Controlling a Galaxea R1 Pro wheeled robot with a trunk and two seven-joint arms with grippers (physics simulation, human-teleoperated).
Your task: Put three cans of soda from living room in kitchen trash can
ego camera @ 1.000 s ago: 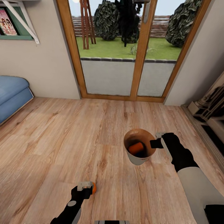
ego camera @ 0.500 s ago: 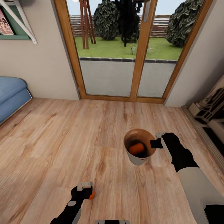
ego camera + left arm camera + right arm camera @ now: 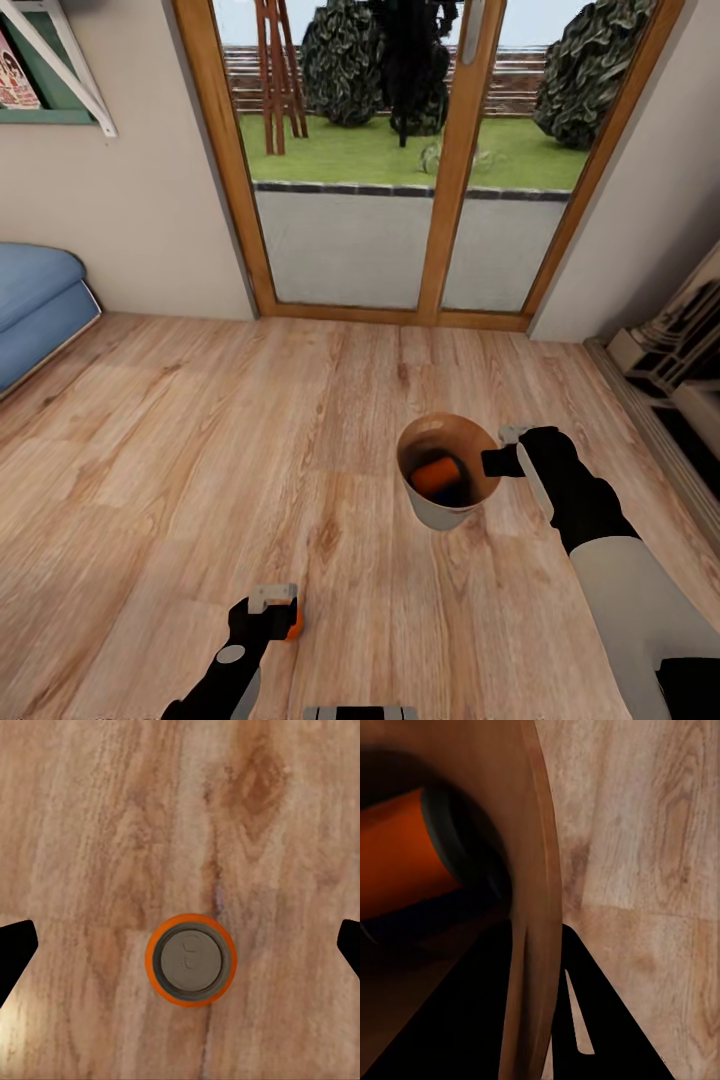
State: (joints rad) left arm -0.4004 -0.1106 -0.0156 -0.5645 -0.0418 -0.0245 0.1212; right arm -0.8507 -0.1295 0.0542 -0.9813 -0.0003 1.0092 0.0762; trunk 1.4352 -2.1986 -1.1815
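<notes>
The tash can [image 3: 440, 510], pale outside and orange-brown inside, hangs just above the plank floor. My right gripper [image 3: 497, 460] is shut on its rim [image 3: 534, 907]. Inside it lie an orange can of soda [image 3: 437, 476] [image 3: 405, 862] and a dark blue one [image 3: 458, 492] [image 3: 427, 919] beneath it. A second orange can of soda [image 3: 190, 960] stands upright on the floor, its grey top facing the left wrist camera. My left gripper [image 3: 180, 945] hovers over it, open, with fingertips [image 3: 15, 952] far to either side. In the head view my left gripper [image 3: 270, 608] half hides that can [image 3: 294, 626].
This is the living room, with a warm brown plank floor [image 3: 200, 450]. Wood-framed glass doors [image 3: 400, 200] fill the far wall. A blue sofa [image 3: 35, 310] stands at the left and a fireplace surround [image 3: 670, 360] at the right.
The view has shifted slightly. The orange can on the floor now sits further under my left gripper. The right gripper still holds the bucket in the same place.
</notes>
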